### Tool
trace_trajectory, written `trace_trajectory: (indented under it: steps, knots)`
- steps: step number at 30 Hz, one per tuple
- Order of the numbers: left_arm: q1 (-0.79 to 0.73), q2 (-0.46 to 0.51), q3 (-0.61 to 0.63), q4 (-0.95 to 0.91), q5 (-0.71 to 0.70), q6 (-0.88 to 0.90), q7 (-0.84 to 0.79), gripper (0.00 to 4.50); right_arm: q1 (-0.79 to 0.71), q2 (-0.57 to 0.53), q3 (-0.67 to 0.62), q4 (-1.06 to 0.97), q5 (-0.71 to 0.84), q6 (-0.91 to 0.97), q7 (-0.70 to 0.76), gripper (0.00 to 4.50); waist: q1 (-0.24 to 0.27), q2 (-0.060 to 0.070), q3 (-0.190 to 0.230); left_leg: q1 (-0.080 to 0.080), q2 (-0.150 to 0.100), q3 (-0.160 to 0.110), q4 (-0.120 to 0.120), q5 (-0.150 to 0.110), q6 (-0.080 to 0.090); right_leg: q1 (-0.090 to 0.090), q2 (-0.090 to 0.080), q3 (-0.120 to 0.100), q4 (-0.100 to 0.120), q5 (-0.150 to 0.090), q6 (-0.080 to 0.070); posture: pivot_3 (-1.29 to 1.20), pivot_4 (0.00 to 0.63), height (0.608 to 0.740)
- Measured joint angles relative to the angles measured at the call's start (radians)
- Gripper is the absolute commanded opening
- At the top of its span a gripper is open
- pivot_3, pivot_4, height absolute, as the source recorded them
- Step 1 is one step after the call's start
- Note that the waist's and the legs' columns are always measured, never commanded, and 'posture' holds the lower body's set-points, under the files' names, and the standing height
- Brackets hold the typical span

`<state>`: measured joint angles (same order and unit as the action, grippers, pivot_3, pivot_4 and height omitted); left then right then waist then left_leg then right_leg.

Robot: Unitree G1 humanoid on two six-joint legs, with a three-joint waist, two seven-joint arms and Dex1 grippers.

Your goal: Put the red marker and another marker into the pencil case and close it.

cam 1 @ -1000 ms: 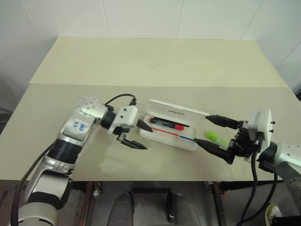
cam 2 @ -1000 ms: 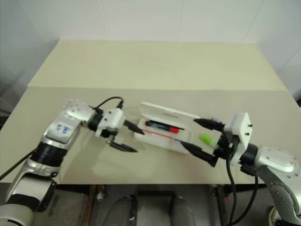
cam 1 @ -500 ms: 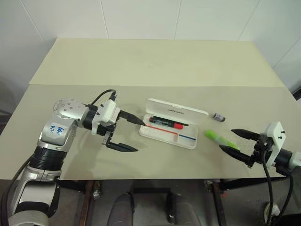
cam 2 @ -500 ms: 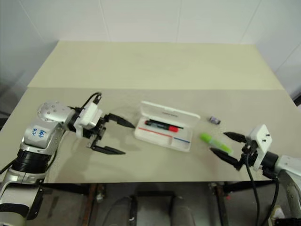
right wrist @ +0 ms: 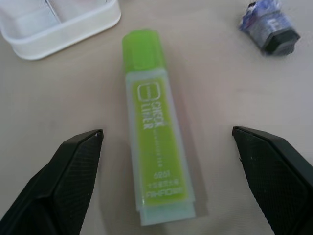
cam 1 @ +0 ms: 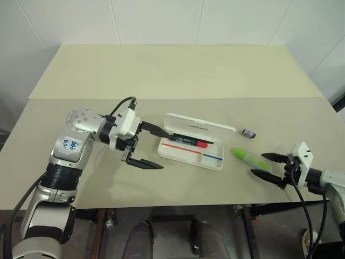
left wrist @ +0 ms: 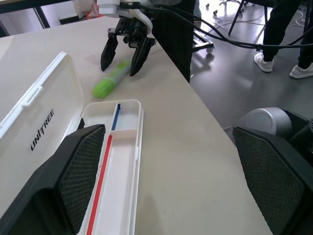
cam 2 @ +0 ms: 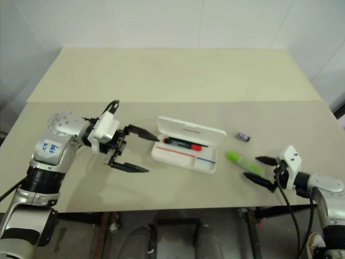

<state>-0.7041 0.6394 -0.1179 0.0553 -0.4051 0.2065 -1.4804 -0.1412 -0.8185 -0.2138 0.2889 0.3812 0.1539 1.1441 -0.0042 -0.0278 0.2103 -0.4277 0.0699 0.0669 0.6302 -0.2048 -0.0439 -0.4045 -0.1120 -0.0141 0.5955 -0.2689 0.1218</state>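
Left eye view: beige table (cam 1: 161,70), white-tiled wall (cam 1: 161,21)

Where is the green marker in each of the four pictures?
Left eye: green marker on the table, between the open case and the right hand.
Right eye, same spot.
Left wrist, beyond the case's end, under that hand.
Right wrist, centre, between the fingers.
Shared landmark: the white case.
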Motion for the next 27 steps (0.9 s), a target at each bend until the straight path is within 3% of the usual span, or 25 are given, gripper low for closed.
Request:
trace_trajectory:
  steps: [6,8,19,27]
  knots:
    - [0.0,-0.001,0.0,-0.001,0.0,0.005,0.009,4.5,-0.007,0.008,0.014,0.008,0.0,-0.018,0.022,1.63,0.001,0.0,0.0,0.001,0.0,0.0,0.0,0.0,0.0,0.0,0.0,0.0,0.001,0.0,0.0,0.0,0.15,0.74]
    - [0.0,0.0,0.0,-0.001,0.0,0.005,0.009,4.5,-0.008,0.01,0.014,0.011,-0.002,-0.025,0.028,1.09,0.001,0.0,0.0,0.001,0.0,0.0,0.0,0.0,-0.001,0.0,0.0,0.0,0.001,0.0,0.0,0.0,0.15,0.74]
    - [0.001,0.014,0.001,0.041,0.004,-0.035,0.0,4.5,0.017,-0.01,-0.008,-0.006,-0.016,-0.04,0.011,1.1,0.001,0.001,0.0,0.001,0.0,0.0,0.0,0.0,-0.001,0.0,0.0,0.0,0.001,0.0,0.0,0.0,0.15,0.74]
    - [0.021,0.081,0.038,0.093,0.005,-0.083,-0.019,4.5,0.195,-0.07,-0.158,-0.348,0.087,0.079,-0.009,1.1,0.002,0.002,0.0,0.001,0.0,0.001,-0.001,0.0,-0.001,-0.001,0.0,0.001,0.001,0.0,0.0,0.0,0.15,0.74]
